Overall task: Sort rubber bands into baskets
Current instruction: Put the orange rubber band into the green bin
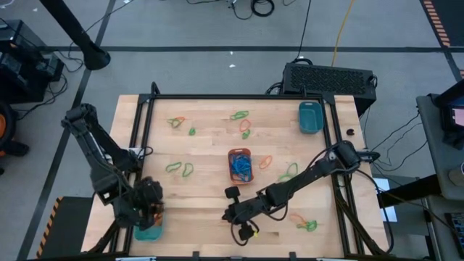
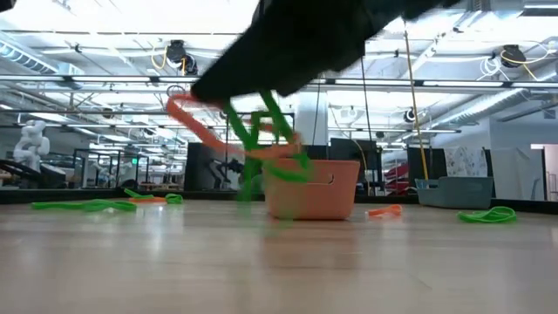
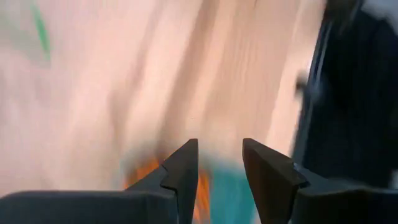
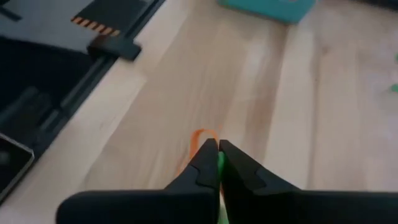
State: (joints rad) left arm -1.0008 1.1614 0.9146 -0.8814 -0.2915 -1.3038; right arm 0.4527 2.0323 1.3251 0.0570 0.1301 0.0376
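Near the table's front edge, my right gripper [image 4: 217, 155] is shut on an orange rubber band [image 4: 200, 134] and a green rubber band [image 2: 251, 131], lifted off the wood. Over the teal basket [image 1: 148, 233] at the near left corner, my left gripper [image 3: 219, 163] stands open with nothing seen between its tips. Below it there is a blur of teal and orange. An orange basket [image 1: 240, 165] with blue bands sits mid-table, and a second teal basket [image 1: 310, 116] stands at the far right. My right gripper pinches an orange band [image 4: 198, 142] and a green band [image 4: 221, 163] together between its two fingertips. The fingers slant down toward the table's left. Both loops [image 2: 261, 148] hang slack below the fingers, clear of the table.
Loose green and orange bands lie at the far left [image 1: 177, 122], far middle [image 1: 241, 116], mid-left [image 1: 180, 168], right of the orange basket [image 1: 288, 172] and near right [image 1: 306, 223]. A black frame rail [image 1: 141, 130] runs round the tabletop.
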